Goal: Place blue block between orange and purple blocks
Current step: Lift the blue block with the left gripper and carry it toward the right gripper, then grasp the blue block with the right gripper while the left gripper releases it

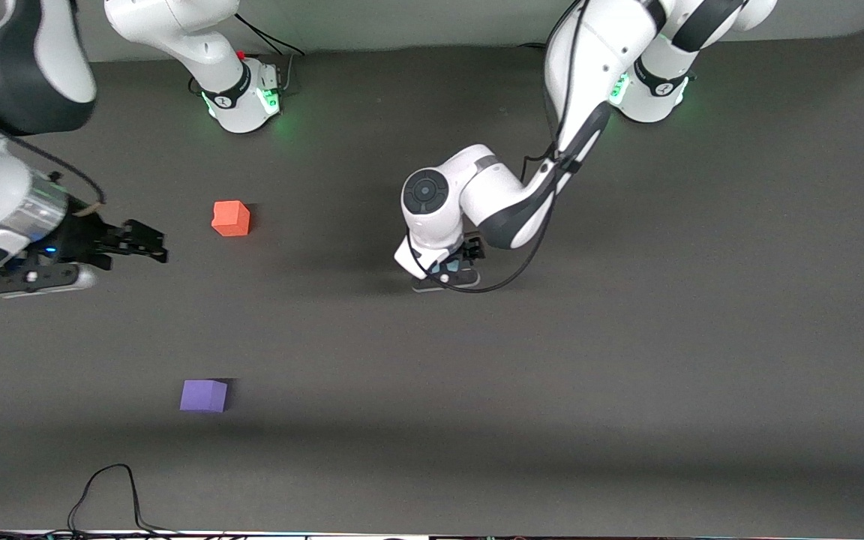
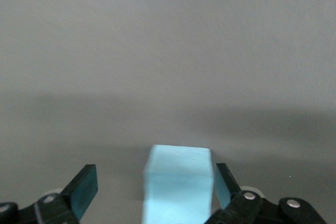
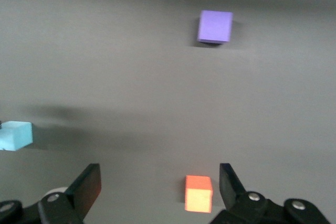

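The blue block (image 2: pixel 177 184) sits on the dark mat near the table's middle, mostly hidden under my left hand in the front view (image 1: pixel 450 265). My left gripper (image 2: pixel 155 182) is low around it and open; the block is close to one finger, with a gap to the other. The orange block (image 1: pixel 231 218) lies toward the right arm's end. The purple block (image 1: pixel 204 395) lies nearer to the front camera than the orange one. My right gripper (image 1: pixel 151 244) is open and empty, in the air beside the orange block (image 3: pixel 198 193). The right wrist view also shows the purple block (image 3: pixel 214 26) and the blue block (image 3: pixel 14 135).
A black cable (image 1: pixel 113 487) loops onto the mat at the edge nearest the front camera, close to the purple block. The two arm bases (image 1: pixel 244 94) stand along the mat's edge farthest from that camera.
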